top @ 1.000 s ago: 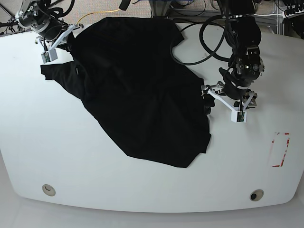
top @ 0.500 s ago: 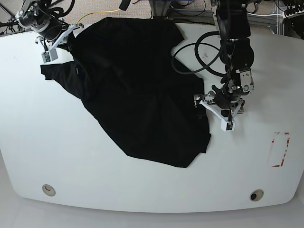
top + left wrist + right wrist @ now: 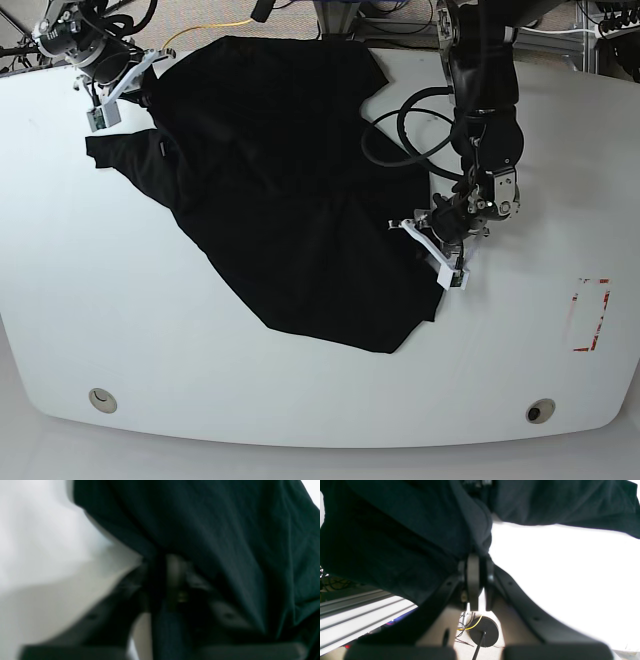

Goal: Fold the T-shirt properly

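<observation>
The T-shirt (image 3: pixel 290 190) lies crumpled, plain side up, across the middle of the white surface (image 3: pixel 120 300). My right fingers (image 3: pixel 476 562) are pinching a fold at the shirt's far corner, by the surface's back edge. My left fingers (image 3: pixel 172 570) are pressed together on dark cloth at the shirt's opposite edge. I judge this the spreading step: both corners gripped, nothing folded yet. Next I should lift and draw the two grips apart until the shirt hangs flat, then lay it smooth without dragging wrinkles in.
</observation>
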